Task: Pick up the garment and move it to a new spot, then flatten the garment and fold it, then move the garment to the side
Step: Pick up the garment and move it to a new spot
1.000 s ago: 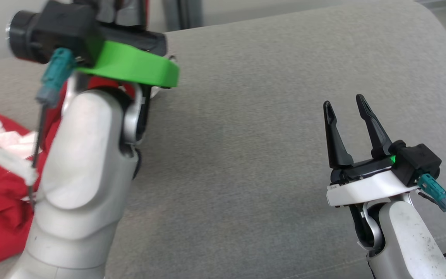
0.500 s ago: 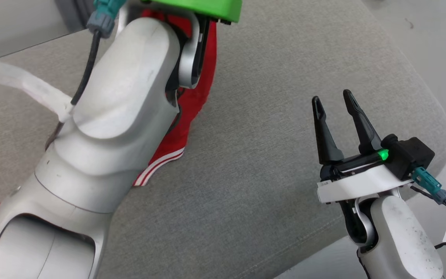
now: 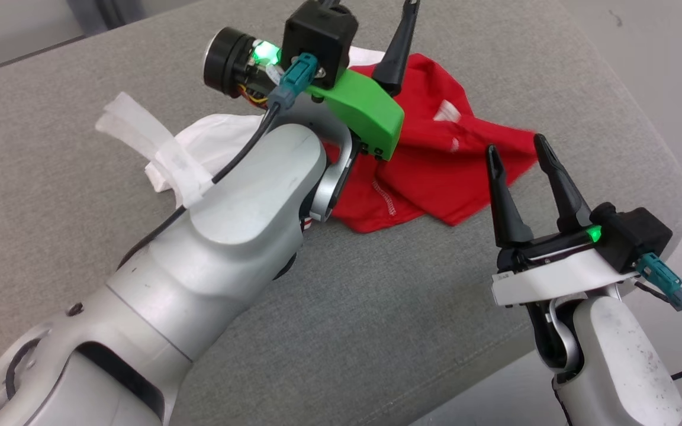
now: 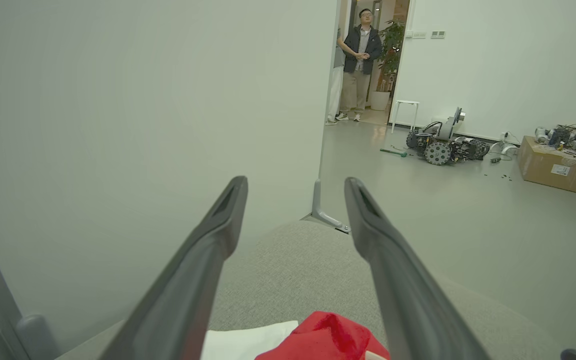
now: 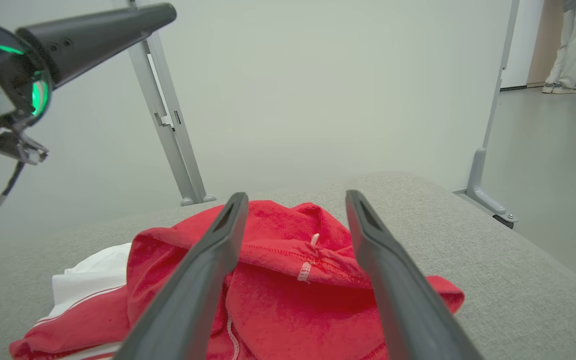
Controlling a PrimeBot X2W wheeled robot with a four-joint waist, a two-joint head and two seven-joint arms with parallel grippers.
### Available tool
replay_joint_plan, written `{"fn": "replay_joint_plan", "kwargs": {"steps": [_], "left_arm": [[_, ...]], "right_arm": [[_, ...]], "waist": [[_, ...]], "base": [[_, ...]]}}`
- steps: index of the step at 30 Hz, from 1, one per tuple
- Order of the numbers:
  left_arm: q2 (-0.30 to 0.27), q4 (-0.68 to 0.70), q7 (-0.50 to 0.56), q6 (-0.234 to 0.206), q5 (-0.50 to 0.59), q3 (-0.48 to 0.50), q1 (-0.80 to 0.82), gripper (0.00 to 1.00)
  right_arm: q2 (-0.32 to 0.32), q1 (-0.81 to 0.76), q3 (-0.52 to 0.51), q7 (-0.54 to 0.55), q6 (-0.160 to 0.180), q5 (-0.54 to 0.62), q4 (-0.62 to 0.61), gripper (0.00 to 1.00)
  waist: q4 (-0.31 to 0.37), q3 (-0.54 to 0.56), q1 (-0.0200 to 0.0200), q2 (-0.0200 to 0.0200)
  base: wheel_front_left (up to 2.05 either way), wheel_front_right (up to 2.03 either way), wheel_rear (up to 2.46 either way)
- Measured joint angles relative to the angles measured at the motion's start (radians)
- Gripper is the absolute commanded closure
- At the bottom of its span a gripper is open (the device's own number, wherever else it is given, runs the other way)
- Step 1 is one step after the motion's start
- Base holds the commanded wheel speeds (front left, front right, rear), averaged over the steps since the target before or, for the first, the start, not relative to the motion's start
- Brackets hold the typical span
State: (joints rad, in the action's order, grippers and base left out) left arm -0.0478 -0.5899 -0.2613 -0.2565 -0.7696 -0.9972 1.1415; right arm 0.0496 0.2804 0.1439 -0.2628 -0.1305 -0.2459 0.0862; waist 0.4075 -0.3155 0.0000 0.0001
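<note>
The crumpled red-and-white cloth garment [image 3: 436, 165] lies on the grey fabric-covered worktop [image 3: 376, 307]. The left gripper [image 4: 295, 182] hovers above it, jaws open and empty. The right gripper [image 3: 515, 145], jaws also open, points at its near edge.
</note>
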Motion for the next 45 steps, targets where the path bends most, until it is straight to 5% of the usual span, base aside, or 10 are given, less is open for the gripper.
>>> {"fn": "replay_joint_plan", "kwargs": {"steps": [5,17,28,37,45], "left_arm": [[-0.01,0.068,-0.003,-0.013,0.079,0.141,-0.093,0.0],[-0.223,0.379,-0.003,0.072,0.262,0.358,-0.583,0.0],[-0.129,0.499,-0.003,0.125,0.39,0.56,-0.964,0.0],[-0.031,0.52,-0.003,0.181,0.533,0.677,-1.088,0.0],[-0.006,0.53,-0.003,0.221,0.573,0.742,-1.111,0.0]], "right_arm": [[0.0,-0.016,-0.041,0.0,0.0,0.06,-0.004,0.0],[-0.001,-0.098,-0.075,0.0,0.0,0.145,0.004,0.0],[-0.001,-0.174,-0.088,0.0,0.0,0.148,0.012,0.0],[0.0,-0.198,-0.082,0.0,0.0,0.138,0.017,0.0],[0.0,-0.199,-0.082,0.0,0.0,0.134,0.021,0.0]], "waist": [[-0.081,0.02,0.0,0.0],[-0.28,0.132,0.0,0.0],[-0.368,0.248,0.0,0.0],[-0.364,0.286,0.0,-0.0001],[-0.356,0.291,0.0,0.0]], "base": [[0.0,0.0,0.0],[0.0,0.0,0.0],[0.0,0.0,0.0],[0.0,0.0,0.0],[0.0,0.0,0.0]]}}
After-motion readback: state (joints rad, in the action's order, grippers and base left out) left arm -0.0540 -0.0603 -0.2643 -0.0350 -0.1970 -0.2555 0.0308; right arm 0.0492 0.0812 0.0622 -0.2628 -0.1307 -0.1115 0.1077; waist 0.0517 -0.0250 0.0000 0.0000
